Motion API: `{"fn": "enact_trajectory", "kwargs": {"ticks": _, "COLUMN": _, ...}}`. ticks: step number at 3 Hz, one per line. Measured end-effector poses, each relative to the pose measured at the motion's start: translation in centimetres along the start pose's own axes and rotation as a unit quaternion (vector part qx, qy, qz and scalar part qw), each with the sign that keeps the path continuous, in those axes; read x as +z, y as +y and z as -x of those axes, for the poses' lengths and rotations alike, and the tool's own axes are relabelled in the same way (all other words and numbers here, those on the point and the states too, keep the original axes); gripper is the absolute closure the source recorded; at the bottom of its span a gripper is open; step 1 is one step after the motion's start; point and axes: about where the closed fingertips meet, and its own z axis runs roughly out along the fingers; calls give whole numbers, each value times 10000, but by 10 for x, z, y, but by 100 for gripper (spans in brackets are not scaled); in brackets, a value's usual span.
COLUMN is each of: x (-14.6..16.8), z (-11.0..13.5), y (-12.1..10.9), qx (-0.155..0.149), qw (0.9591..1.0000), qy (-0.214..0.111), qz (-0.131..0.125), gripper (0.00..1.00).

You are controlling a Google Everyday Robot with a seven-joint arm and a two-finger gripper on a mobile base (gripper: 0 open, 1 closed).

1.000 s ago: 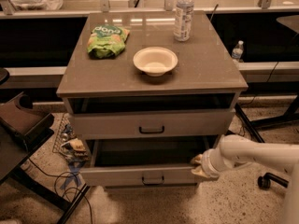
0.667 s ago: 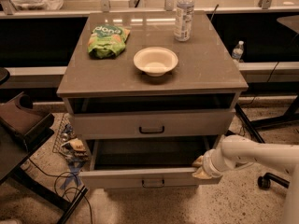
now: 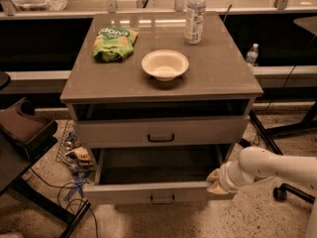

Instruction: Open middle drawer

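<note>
The middle drawer (image 3: pixel 124 193) is a wide grey drawer with a small black bar handle (image 3: pixel 162 200). It stands pulled out, and its plain grey box interior (image 3: pixel 158 165) shows. My gripper (image 3: pixel 214 181), on a white arm coming from the right, sits at the drawer's right front corner, against the top edge of its front. The drawer above it (image 3: pixel 109 132), with a black handle (image 3: pixel 161 138), is pushed in under a dark gap.
On the cabinet top (image 3: pixel 218 78) are a green chip bag (image 3: pixel 114 42), a white bowl (image 3: pixel 165 65) and a water bottle (image 3: pixel 195 15). A dark chair (image 3: pixel 22 128) and cables (image 3: pixel 69 192) are on the left. Chair legs and a caster (image 3: pixel 280 193) are on the right.
The middle drawer has slid a little further out toward the front, and my gripper has moved with its right front corner.
</note>
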Motion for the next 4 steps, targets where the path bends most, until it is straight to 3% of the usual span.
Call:
{"fn": "enact_trajectory", "kwargs": {"ticks": 1, "x": -9, "z": -7, "y": 14, "qx": 108, "qw": 9999, "qy": 87, "qz": 69, "gripper": 100}}
{"fn": "enact_trajectory", "kwargs": {"ticks": 2, "x": -9, "z": -7, "y": 14, "qx": 109, "qw": 9999, "qy": 87, "qz": 70, "gripper": 100}}
{"fn": "enact_trajectory", "kwargs": {"ticks": 4, "x": -7, "z": -6, "y": 16, "qx": 103, "qw": 9999, "qy": 82, "qz": 98, "gripper": 59}}
